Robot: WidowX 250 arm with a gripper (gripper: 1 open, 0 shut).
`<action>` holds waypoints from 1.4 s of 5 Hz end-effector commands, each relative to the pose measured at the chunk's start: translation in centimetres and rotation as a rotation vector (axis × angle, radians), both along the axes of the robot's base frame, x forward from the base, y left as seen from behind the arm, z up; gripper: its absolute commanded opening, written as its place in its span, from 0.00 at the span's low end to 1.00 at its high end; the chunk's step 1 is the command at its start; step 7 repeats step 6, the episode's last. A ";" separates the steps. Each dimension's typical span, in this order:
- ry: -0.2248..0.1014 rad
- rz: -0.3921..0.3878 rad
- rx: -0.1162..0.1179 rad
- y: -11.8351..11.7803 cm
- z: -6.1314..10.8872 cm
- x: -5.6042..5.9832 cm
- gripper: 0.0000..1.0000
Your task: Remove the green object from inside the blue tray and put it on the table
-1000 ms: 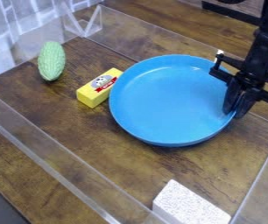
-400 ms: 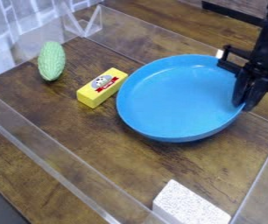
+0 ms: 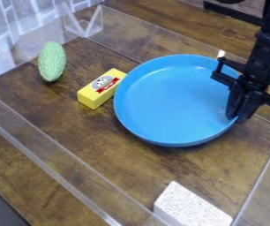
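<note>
While the blue tray has slid back toward the yellow block after shifting right a moment ago, the gripper stands at its right rim, pointing down, fingers clenched on that rim as far as the single camera view shows. Inside, the tray is empty. The green object lies on the counter at far left, well apart from the tray, so the task looks done already.

The arm runs off the top edge, and its dark fingers hide the blue tray's far-right rim.
</note>
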State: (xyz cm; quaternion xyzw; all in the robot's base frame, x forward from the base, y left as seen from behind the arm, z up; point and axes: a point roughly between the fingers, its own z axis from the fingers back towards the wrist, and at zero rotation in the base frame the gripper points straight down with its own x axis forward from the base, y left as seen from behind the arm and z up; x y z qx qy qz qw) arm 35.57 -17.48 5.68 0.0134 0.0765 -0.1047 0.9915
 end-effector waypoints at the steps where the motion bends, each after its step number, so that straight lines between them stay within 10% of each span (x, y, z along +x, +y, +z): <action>1: -0.085 0.032 -0.048 -0.1 3.4 0.2 0.00; 2: -0.080 0.108 -0.047 0.4 3.3 0.1 0.00; 7: -0.055 0.013 -0.052 -0.7 2.8 -1.4 0.00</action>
